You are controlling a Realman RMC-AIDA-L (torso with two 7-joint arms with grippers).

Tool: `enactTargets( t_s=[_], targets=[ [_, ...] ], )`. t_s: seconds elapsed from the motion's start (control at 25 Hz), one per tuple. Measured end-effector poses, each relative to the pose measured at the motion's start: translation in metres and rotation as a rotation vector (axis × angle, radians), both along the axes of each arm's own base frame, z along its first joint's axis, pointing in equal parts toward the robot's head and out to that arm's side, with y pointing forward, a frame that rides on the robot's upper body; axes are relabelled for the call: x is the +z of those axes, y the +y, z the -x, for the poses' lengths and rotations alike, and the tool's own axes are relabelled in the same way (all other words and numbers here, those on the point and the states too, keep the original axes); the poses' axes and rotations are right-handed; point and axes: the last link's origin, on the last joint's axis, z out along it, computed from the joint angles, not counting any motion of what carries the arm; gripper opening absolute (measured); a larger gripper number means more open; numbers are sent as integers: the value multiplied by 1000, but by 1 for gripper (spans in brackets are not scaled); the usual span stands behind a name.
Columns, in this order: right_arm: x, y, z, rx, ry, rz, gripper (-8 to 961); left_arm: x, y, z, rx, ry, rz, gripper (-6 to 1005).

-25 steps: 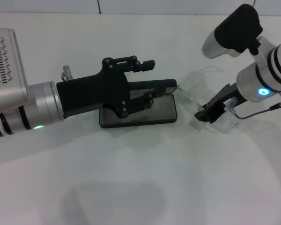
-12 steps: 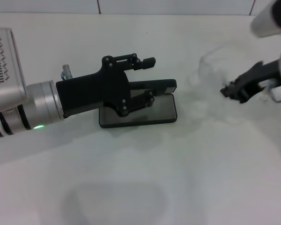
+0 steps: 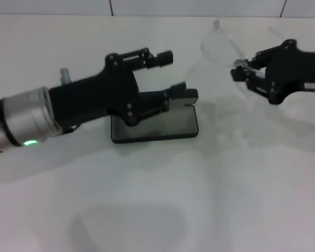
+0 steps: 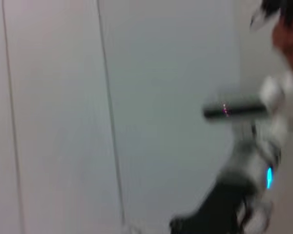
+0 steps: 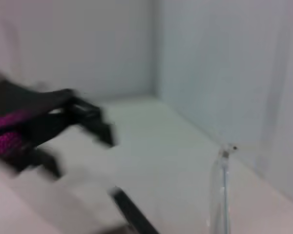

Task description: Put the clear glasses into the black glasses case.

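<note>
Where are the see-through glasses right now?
In the head view the clear glasses are on the robot's right side, held up off the table by the right gripper, beside and beyond the open black case.

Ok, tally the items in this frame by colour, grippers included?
Black: 3, the black glasses case, left gripper, right gripper
Clear: 1, the clear glasses, held by the right gripper
Total: 4
</note>
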Motion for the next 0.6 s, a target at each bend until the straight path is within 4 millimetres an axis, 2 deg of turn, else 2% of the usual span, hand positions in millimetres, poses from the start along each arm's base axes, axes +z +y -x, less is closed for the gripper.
enactTargets(
  t_s=[0.24,0.44,0.6],
  targets=[
    [-24,-15,-15,313,40,31,124,29,2,-13,-41,-120,136,558],
    [-39,-19,-21,439,28,48,124,30,7,-18,-49,-139,209,558],
    [-49,-31,-20,588,35,94,124,29,9,-22,-55,-134,228,558]
  ],
)
